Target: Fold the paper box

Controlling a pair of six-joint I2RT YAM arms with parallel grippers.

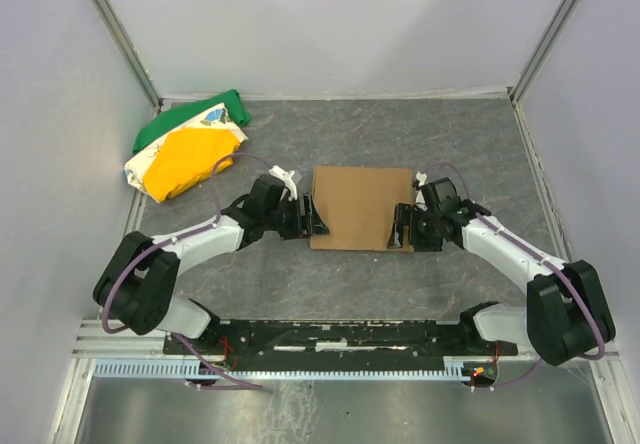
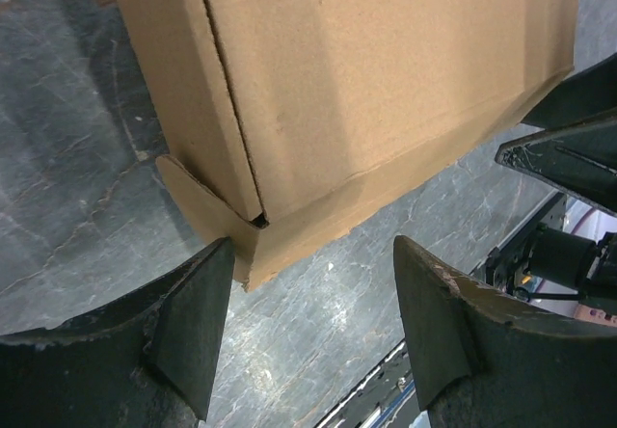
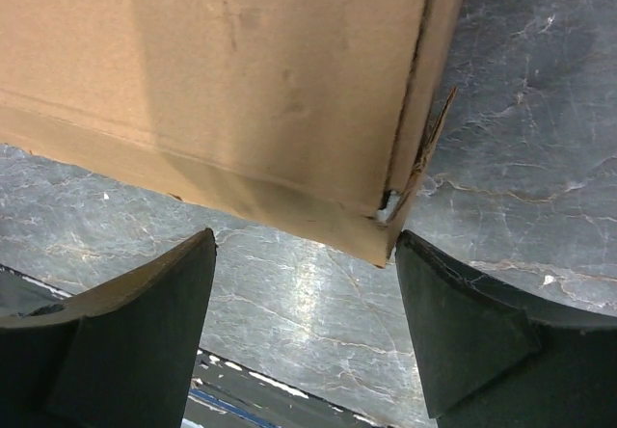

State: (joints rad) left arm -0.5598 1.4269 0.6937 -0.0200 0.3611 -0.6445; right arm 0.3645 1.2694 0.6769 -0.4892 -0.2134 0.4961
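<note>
The paper box (image 1: 360,207) is plain brown cardboard, folded into a shallow closed rectangle, lying flat in the middle of the table. My left gripper (image 1: 311,219) is at its near left corner, jaws open, with nothing between them. In the left wrist view the box (image 2: 366,91) corner sits just ahead of the left finger (image 2: 188,327), and the gripper (image 2: 313,245) spans bare table. My right gripper (image 1: 403,226) is at the near right corner, open too. In the right wrist view the box (image 3: 222,81) corner nearly touches the right finger (image 3: 463,336) of that gripper (image 3: 306,237).
A green, yellow and white cloth bundle (image 1: 187,146) lies at the back left, near the wall. Grey walls enclose the grey marbled table (image 1: 350,134) on three sides. A black rail (image 1: 330,339) with the arm bases runs along the near edge.
</note>
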